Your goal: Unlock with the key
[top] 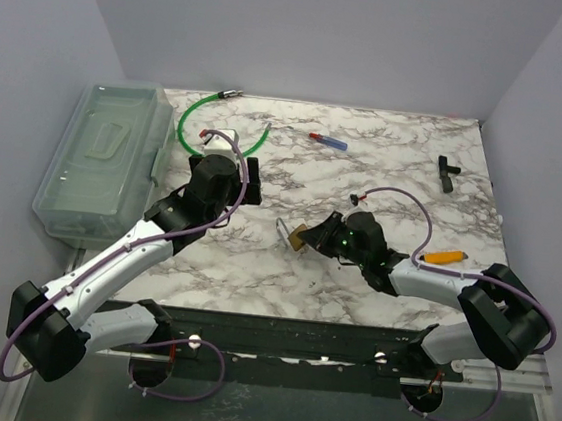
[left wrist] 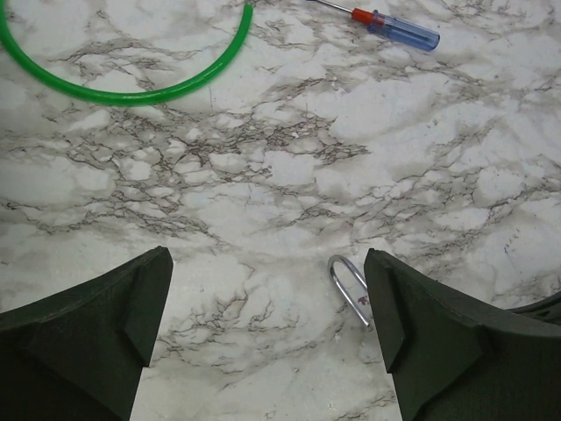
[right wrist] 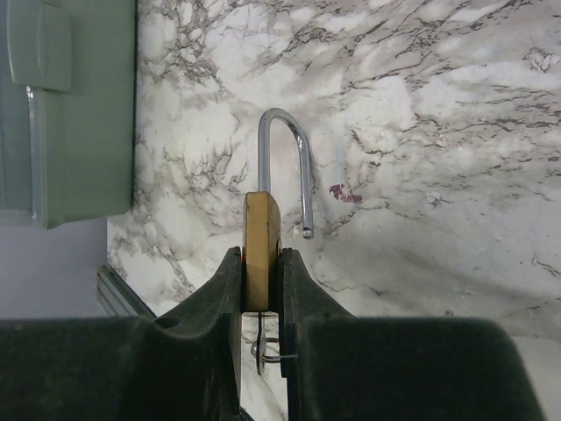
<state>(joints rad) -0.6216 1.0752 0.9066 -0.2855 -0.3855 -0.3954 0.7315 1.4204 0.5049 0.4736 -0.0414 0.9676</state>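
The right gripper [right wrist: 261,263] is clenched on the brass padlock [right wrist: 261,219], its two fingers pressed flat against the body's broad faces. The padlock is held a little toward 7 o'clock of the middle of the marble table [top: 392,207]. Its steel shackle [right wrist: 303,184] points out past the fingertips with its free end clear of the body, so the lock stands open. A small wire ring [right wrist: 266,348] shows in the gap under the body, but I cannot make out a key on it. The left gripper [left wrist: 267,263] hangs released, jaws spread wide, at about 10 o'clock from the padlock. It is near the shackle and grasps nothing. A green hose [left wrist: 131,92] curves at 11 o'clock of the table and a red-and-blue screwdriver [left wrist: 394,26] lies at 12 o'clock. A clear lidded box [top: 106,157] sits against the 9 o'clock edge.
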